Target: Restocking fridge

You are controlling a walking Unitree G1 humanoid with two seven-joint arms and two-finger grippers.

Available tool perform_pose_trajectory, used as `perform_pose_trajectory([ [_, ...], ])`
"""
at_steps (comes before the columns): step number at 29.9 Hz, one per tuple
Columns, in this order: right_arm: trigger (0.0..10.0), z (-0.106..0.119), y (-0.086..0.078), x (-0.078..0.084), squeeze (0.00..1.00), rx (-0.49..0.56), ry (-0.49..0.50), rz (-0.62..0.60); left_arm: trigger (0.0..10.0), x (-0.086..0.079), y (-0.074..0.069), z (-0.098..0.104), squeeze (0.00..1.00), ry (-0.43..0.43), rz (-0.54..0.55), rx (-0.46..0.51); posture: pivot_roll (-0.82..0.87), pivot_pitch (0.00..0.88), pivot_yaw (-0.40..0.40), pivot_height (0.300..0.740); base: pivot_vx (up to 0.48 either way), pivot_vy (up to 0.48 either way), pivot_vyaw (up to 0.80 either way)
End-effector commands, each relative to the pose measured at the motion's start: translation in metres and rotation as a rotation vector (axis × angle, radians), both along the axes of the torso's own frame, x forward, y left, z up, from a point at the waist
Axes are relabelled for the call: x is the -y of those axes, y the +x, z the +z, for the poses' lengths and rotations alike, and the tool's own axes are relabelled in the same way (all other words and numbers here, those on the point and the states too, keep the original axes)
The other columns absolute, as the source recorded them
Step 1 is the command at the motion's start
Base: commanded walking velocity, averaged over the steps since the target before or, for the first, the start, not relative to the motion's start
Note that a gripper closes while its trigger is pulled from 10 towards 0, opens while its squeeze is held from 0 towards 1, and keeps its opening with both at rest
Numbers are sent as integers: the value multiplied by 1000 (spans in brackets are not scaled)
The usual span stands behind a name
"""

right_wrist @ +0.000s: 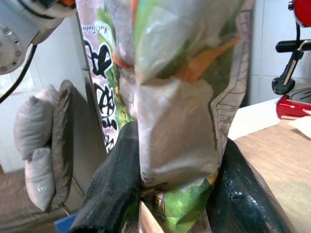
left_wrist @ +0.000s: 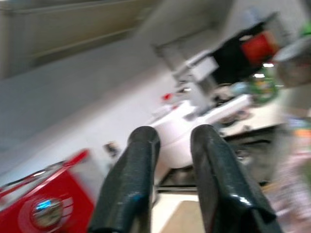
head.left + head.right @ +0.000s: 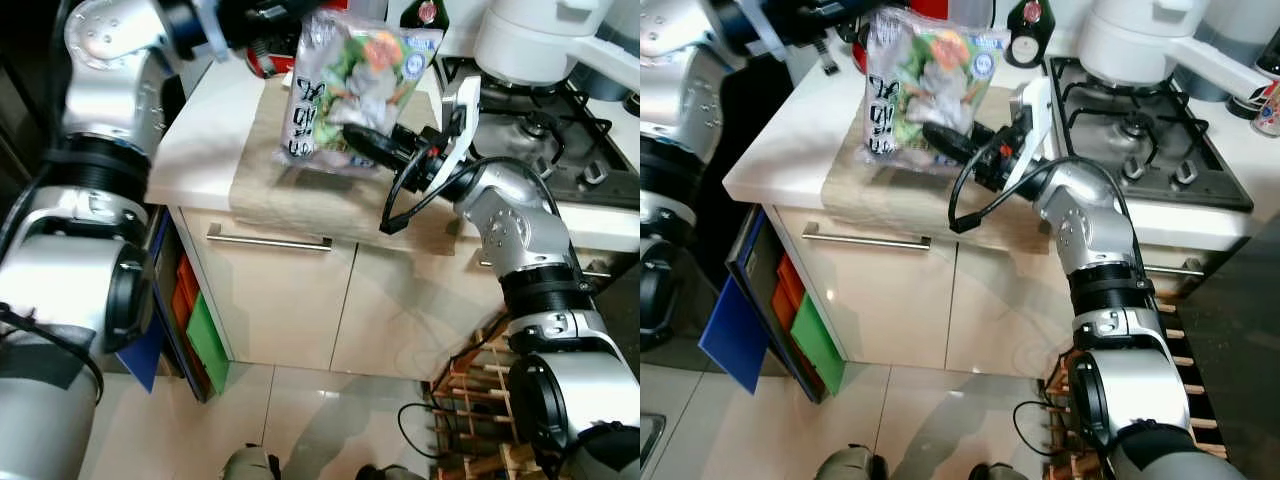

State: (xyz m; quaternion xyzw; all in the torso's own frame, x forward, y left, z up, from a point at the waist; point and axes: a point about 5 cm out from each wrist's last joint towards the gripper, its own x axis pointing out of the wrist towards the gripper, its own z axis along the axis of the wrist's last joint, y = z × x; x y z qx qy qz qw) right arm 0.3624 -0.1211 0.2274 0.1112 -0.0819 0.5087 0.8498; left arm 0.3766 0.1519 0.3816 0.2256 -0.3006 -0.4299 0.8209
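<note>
A clear plastic bag of mixed vegetables (image 3: 350, 85) with black lettering is held up in the air above a wooden board (image 3: 290, 190) at the counter's front edge. My right gripper (image 3: 355, 140) reaches in from the right and is shut on the bag's lower part. In the right wrist view the bag (image 1: 180, 97) is squeezed between the two black fingers (image 1: 116, 194). My left arm is raised at the upper left, above the counter. In the left wrist view the left gripper (image 2: 174, 133) is open, with nothing between its fingers.
The white counter (image 3: 200, 130) carries a gas hob (image 3: 560, 130) and a white appliance (image 3: 530, 40) at the right, and a dark bottle (image 3: 1028, 20) at the back. Below are cream cabinet doors with a bar handle (image 3: 270, 240). A wooden wine rack (image 3: 480, 400) stands low right.
</note>
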Motion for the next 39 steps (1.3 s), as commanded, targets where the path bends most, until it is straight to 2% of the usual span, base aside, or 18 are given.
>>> perform_pose_trajectory([
  [1,0,11,-2,2,0,36,34,-7,10000,-3,-1,10,1000,-17,23,23,29,0,15,740,0,0,0],
  [2,0,4,-7,2,0,20,34,-21,10000,-17,3,12,1000,-71,108,3,28,0,16,740,0,0,0],
  [6,0,0,-11,5,0,9,34,-94,10000,-46,8,10,1000,-165,283,-24,30,0,15,740,0,0,0],
  [7,0,0,-11,5,0,9,34,-94,10000,-46,8,10,1000,-165,283,-24,30,0,15,740,0,0,0],
  [8,0,-2,-10,8,0,26,20,-202,10000,-61,10,2,1000,-207,366,-51,30,1,16,740,0,0,0],
  [9,0,-2,-10,8,0,26,20,-202,10000,-61,10,2,1000,-207,366,-51,30,1,16,740,0,0,0],
  [10,0,-1,-8,9,0,35,26,-268,10000,-66,10,-5,1000,-211,398,-58,26,1,14,740,0,0,0],
  [11,0,1,-4,15,0,63,41,-461,10000,-72,11,-23,1000,-240,440,-94,27,1,6,740,0,0,0],
  [13,0,1,-5,19,0,120,21,-609,10000,-71,10,-41,1000,-273,439,-131,29,2,1,740,0,0,0],
  [16,0,2,-6,21,0,163,6,-700,10000,-65,8,-54,1000,-281,408,-154,30,1,-6,740,0,0,0],
  [17,0,2,-10,22,0,203,11,-795,10000,-55,5,-68,0,-324,447,-164,35,0,-13,740,0,0,0],
  [20,0,1,-18,24,0,278,-1,-981,10000,-40,-4,-90,0,-447,531,-182,39,0,-17,740,0,0,0],
  [23,0,1,-28,18,0,408,-77,-1072,10000,-26,-14,-115,0,-529,561,-240,42,0,-19,740,0,0,0],
  [24,0,-3,-33,20,0,483,-127,-1171,10000,-18,-20,-126,0,-551,574,-272,41,0,-20,740,0,0,0],
  [26,0,-10,-34,24,0,486,-156,-1209,10000,-14,-25,-131,0,-557,585,-271,44,0,-21,740,0,0,0],
  [28,0,-26,-39,32,0,470,-200,-1278,10000,-1,-37,-146,0,-598,595,-329,44,0,-19,740,0,0,0],
  [34,0,-37,-47,32,0,493,-216,-1319,10000,10,-55,-167,0,-543,731,-276,31,17,-14,740,0,0,0],
  [39,0,-47,-42,31,0,395,-181,-1311,10000,8,-54,-180,0,-571,808,-343,16,36,-9,740,0,0,0],
])
